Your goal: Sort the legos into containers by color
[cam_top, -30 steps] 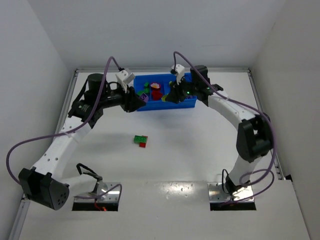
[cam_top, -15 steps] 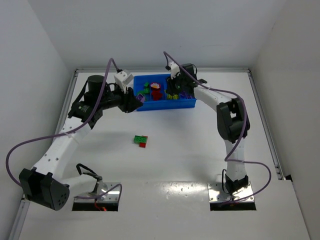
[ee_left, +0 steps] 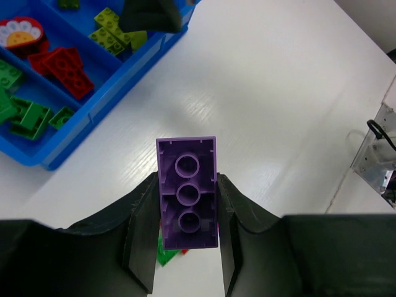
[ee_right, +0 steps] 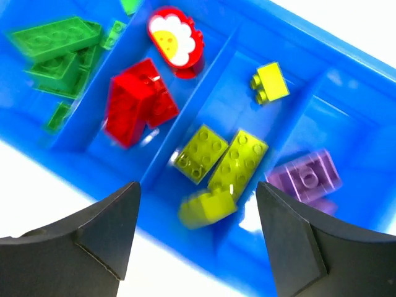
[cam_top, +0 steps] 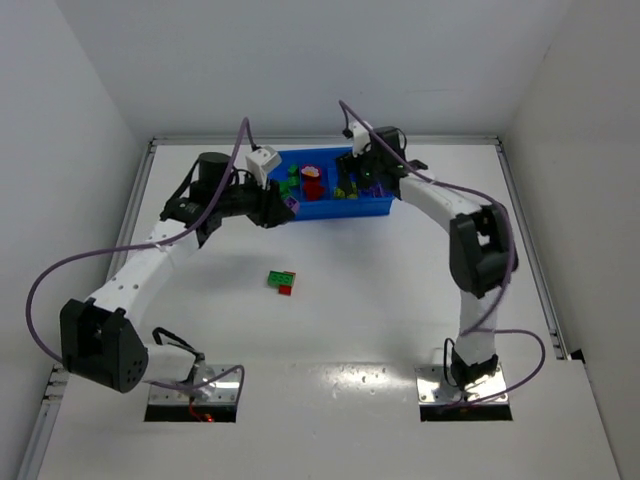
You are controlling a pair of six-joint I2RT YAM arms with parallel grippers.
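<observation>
Most legos lay sorted in the blue tray [ee_right: 346, 93]: green bricks [ee_right: 52, 46] in one end compartment, red bricks [ee_right: 133, 102] next, yellow bricks [ee_right: 229, 161] third, purple pieces [ee_right: 309, 176] last. Two jobs looked left. One purple brick [ee_left: 187, 204] sat clamped between the left gripper's [ee_left: 186, 185] fingers, over the table [ee_left: 297, 93] near the tray. A green-and-red clump [cam_top: 281, 281] lay well apart from the tray, probably needing splitting. The right gripper [ee_right: 197, 192] hung above the yellow compartment, fingers apart, empty.
</observation>
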